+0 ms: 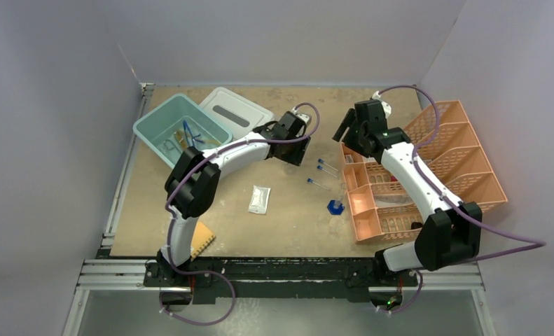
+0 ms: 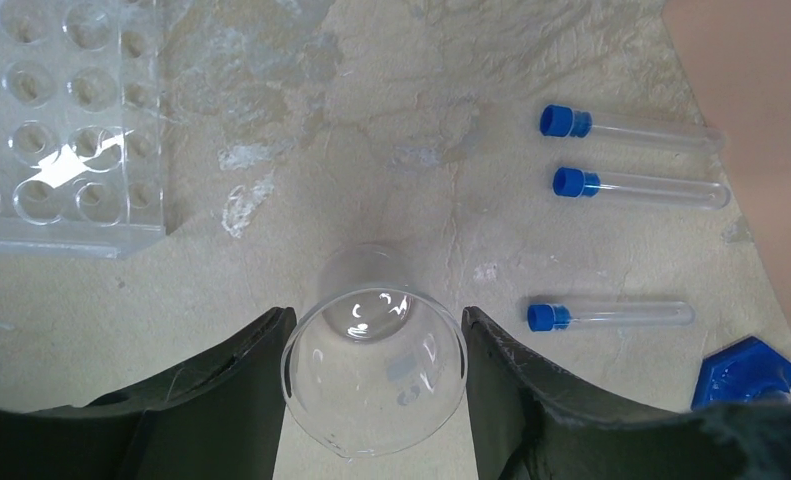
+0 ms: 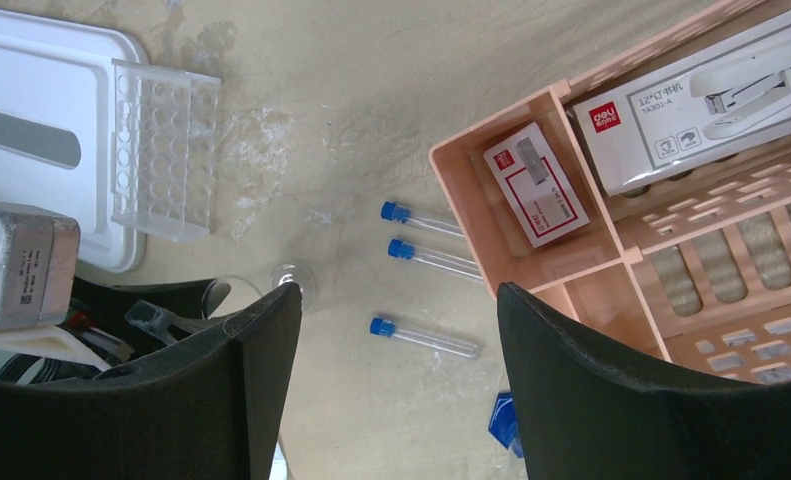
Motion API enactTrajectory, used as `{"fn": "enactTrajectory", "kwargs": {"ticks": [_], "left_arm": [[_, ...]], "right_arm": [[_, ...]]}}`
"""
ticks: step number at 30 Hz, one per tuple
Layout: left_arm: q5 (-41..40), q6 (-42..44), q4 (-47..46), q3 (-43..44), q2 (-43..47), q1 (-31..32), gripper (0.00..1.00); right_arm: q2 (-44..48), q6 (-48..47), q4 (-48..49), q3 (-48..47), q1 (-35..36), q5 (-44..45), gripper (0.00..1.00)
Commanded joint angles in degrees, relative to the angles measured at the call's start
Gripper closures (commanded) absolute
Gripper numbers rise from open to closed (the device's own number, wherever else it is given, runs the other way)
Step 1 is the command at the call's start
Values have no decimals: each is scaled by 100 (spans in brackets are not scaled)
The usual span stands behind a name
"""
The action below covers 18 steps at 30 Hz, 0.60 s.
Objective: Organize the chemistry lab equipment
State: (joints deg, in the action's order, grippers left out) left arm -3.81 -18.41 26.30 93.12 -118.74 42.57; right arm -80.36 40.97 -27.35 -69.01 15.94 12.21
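Grey walls close round a tan, scuffed desk (image 1: 288, 224) with a teal bin (image 1: 148, 129) and its white lid (image 1: 235, 108) toward the far left corner. A peach organiser (image 1: 463, 126) runs along the right edge. The left pincer (image 1: 293, 147) reaches to the middle of the far half of the desk. In its wrist view, its two dark fingers (image 2: 221, 390) press against either side of a small clear beaker (image 2: 376, 385), clamped on it, with the open mouth toward the camera. Whether the beaker's base rests on the desk I cannot tell. A clear tube rack (image 2: 61, 120) stands just beyond and to the left of that pincer, its wells vacant where they show. Three blue-capped test tubes (image 2: 636, 187) lie flat on the desk to the right of the beaker, well apart from it. All three have their caps toward the beaker. Two lie close together farther off and one lies nearer, between the left pincer and the organiser's wall. A blue hexagonal piece (image 2: 746, 372) sits just near-side of the lone tube. The right pincer (image 3: 399, 290) hangs over these tubes with its fingers (image 3: 571, 380) spread wide apart, holding nothing; the tubes show in the gap below them. A white packet (image 1: 259, 199) lies flat near the desk's middle, on the near side of the left pincer and apart from it. A yellow notebook (image 1: 204, 239) sits at the near edge by the left arm's base.
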Motion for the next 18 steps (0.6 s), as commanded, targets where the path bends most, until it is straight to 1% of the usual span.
{"fn": "enactTrajectory", "kwargs": {"ticks": [1,4,8,13,18], "left_arm": [[-295,-99,173,387,457,8,62],[-384,-332,254,530,817,-62,63],[-714,-617,394,617,1306,-288,63],[-1202,-939,752,612,1848,-1053,64],[-1857,-939,1236,595,2327,-1666,65]], "right_arm": [[-48,-86,201,-283,-39,-59,27],[-143,-141,245,-367,-48,-89,27],[-327,-201,227,-539,-67,-175,27],[-554,-254,222,-735,-74,-253,28],[-834,-323,244,-975,-94,-300,28]]}}
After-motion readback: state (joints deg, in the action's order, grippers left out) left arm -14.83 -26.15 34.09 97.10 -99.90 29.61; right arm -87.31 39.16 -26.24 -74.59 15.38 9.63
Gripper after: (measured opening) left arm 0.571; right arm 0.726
